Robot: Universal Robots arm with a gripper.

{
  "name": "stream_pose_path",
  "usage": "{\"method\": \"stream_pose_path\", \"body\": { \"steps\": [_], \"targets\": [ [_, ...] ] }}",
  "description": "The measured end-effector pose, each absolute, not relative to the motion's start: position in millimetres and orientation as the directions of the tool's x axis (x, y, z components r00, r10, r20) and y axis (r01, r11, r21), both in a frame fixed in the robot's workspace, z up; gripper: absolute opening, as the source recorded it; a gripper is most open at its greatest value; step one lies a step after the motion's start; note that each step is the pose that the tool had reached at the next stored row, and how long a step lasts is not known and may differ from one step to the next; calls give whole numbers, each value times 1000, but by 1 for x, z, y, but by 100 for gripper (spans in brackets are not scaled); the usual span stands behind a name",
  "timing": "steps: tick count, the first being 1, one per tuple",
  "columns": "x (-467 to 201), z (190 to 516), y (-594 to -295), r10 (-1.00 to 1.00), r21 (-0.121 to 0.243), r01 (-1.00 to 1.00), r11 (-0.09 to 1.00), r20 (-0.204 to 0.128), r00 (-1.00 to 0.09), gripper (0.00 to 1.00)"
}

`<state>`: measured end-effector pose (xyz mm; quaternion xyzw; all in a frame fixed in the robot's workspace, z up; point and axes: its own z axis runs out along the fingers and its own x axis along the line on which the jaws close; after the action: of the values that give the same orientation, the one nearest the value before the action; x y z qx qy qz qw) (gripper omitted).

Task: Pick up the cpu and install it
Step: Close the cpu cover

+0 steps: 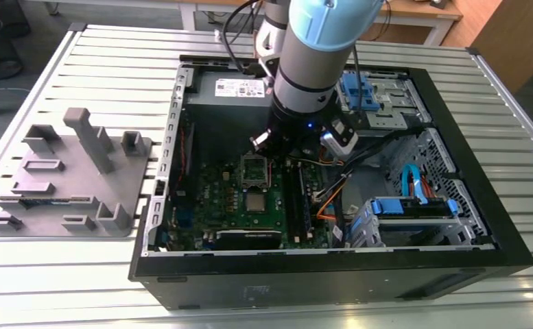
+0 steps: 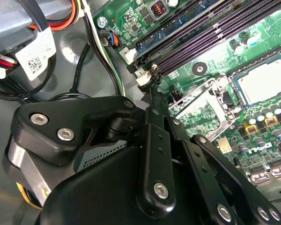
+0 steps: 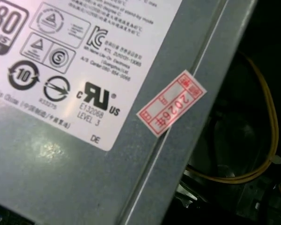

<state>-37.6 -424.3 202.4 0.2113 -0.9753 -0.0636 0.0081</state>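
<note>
Gripper [image 2: 152, 96] is down inside the computer case, jaws look clenched together with nothing between them. Its tip hangs just over the motherboard near the end of the black memory slots [image 2: 210, 33].

cpu [image 2: 261, 83] is not in the grip. It lies flat in the socket [image 2: 232, 82], silver top up. The hinged plate [image 2: 199, 91] is swung open and tilted up just beside the socket, between chip and gripper.

Exterior view: the cpu is at about 6 o'clock from the gripper, with the plate in between and the memory slots at 3 o'clock of the chip. The arm [image 1: 317, 55] comes in from 12 o'clock.

The green motherboard [image 1: 216, 199] sits on the floor of the case [image 1: 339, 271], in the 7 o'clock part. The same case holds:
- a grey power supply [image 1: 225, 88] at 10 to 11 o'clock
- a drive cage [image 1: 381, 96] with blue clips at 1 o'clock
- a blue caddy [image 1: 413, 208] at 4 o'clock
- orange cables [image 1: 326, 212] between board and caddy

The first wrist view is close on the power supply's label, with a red-and-white sticker [image 3: 171, 103] on the grey metal and a yellow wire [image 3: 271, 140] beside it.

The case lies open on a slatted table [image 1: 110, 62]. At 9 o'clock from the case, just beside it, is a grey holder tray [image 1: 74, 185] with upright blocks. A long green stick [image 1: 44, 201] lies in one of its slots.
</note>
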Motion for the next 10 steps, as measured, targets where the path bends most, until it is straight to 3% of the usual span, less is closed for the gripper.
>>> {"method": "stream_pose_path", "body": {
  "steps": [10],
  "targets": [
    [-38,203,-426,-429,129,-427,895,-13,-903,11]
  ]
}}
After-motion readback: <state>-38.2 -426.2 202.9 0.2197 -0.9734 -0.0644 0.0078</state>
